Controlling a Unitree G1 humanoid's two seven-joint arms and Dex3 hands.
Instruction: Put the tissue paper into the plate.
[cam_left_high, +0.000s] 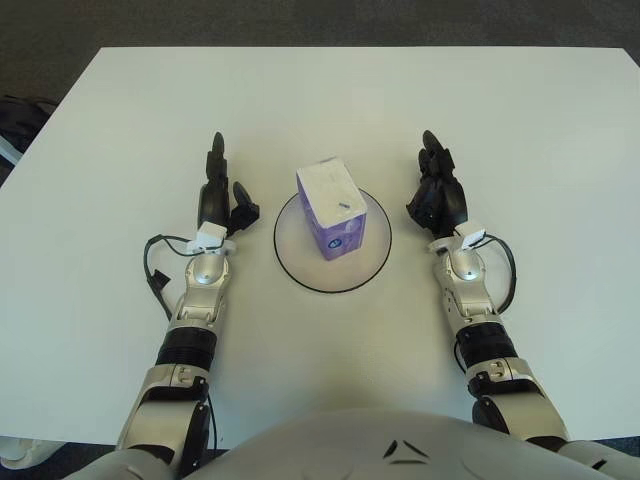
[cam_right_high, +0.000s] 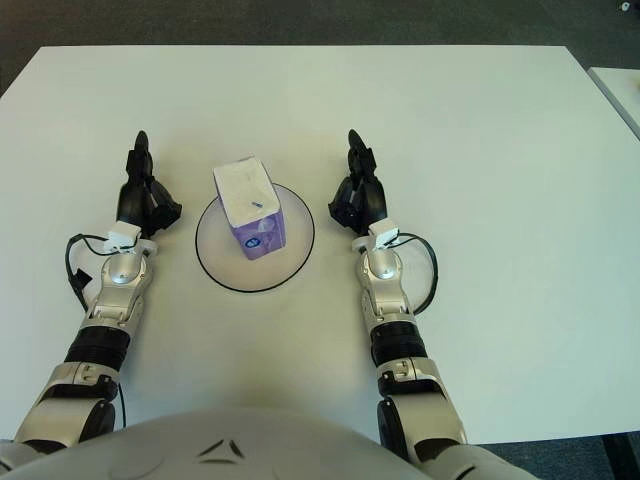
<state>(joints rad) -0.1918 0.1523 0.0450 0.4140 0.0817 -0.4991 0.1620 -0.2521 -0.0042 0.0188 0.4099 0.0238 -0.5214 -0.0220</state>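
Observation:
A purple and white tissue pack stands inside the white plate with a dark rim at the table's middle. My left hand is to the left of the plate, fingers stretched forward and holding nothing. My right hand is to the right of the plate, a short gap from its rim, fingers extended and holding nothing. Neither hand touches the pack.
The white table spreads wide on all sides of the plate. Black cables loop beside both wrists. A dark object shows off the table's left edge. Dark floor lies beyond the far edge.

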